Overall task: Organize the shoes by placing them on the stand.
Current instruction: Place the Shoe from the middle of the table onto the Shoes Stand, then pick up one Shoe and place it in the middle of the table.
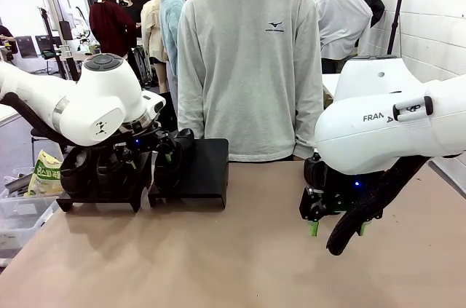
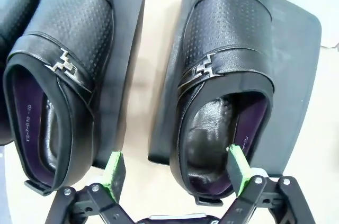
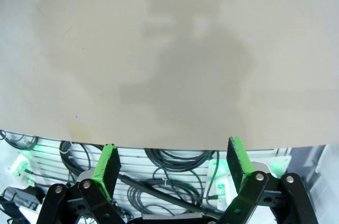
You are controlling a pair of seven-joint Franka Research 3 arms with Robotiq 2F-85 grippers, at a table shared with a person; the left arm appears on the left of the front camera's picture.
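Note:
Two glossy black shoes with metal buckles lie in the left wrist view, one shoe [image 2: 58,75] on the left stand [image 2: 132,1], the other shoe [image 2: 228,65] on the right stand [image 2: 302,75]. My left gripper [image 2: 176,173] is open; one green pad [image 2: 239,168] sits inside the right shoe's opening and the other is outside its side wall. A third shoe [image 2: 10,12] shows at the far left edge. From the front, my left gripper [image 1: 166,151] hovers over a shoe [image 1: 171,166] on the right stand [image 1: 204,170]. My right gripper [image 1: 336,228] hangs open and empty above the table [image 3: 159,49].
A person in a grey sweatshirt [image 1: 251,68] stands at the far side behind the stands. The left stand [image 1: 98,195] holds more shoes [image 1: 80,170]. A clear bin [image 1: 22,213] with a yellow-green packet [image 1: 45,173] sits off the table's left edge. Cables [image 3: 159,181] lie below the table's edge.

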